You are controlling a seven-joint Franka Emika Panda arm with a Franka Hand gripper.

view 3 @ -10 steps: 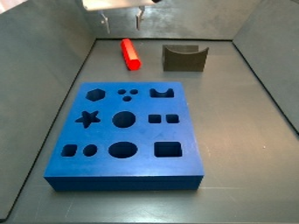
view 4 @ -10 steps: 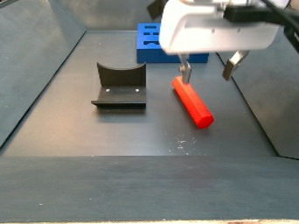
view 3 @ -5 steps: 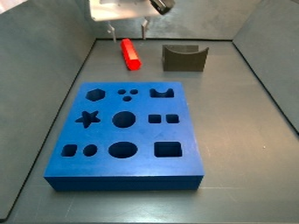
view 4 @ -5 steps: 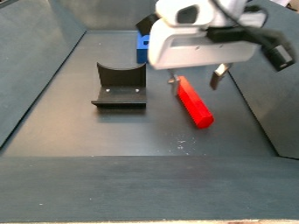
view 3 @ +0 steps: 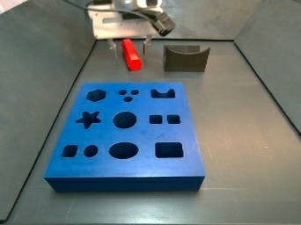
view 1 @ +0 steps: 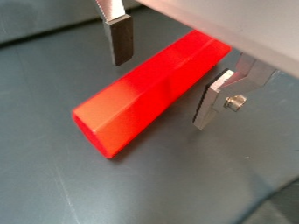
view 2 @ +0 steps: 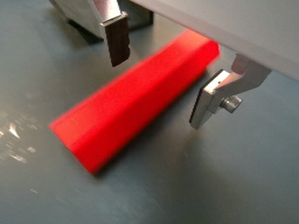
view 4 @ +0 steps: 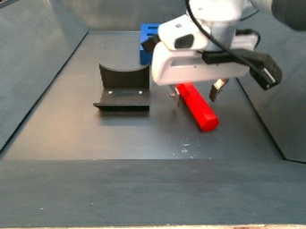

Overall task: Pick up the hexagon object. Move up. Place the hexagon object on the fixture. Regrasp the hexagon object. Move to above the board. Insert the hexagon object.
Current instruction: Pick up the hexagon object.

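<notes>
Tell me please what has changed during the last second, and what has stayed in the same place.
The gripper has come down over the hexagon object. Its open fingers now stand on either side of the bar, which lies flat on the floor, not yet clamped. The hexagon object, the fixture and the board have stayed where they were.

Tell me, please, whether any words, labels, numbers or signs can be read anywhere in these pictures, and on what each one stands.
None: no readable text shows in any view.
The hexagon object is plain red.
The board is plain blue, with cut-out holes only.
The fixture is dark and unmarked.
The hand, open astride the hexagon object, shows bare silver fingers and a white housing without lettering.
</notes>
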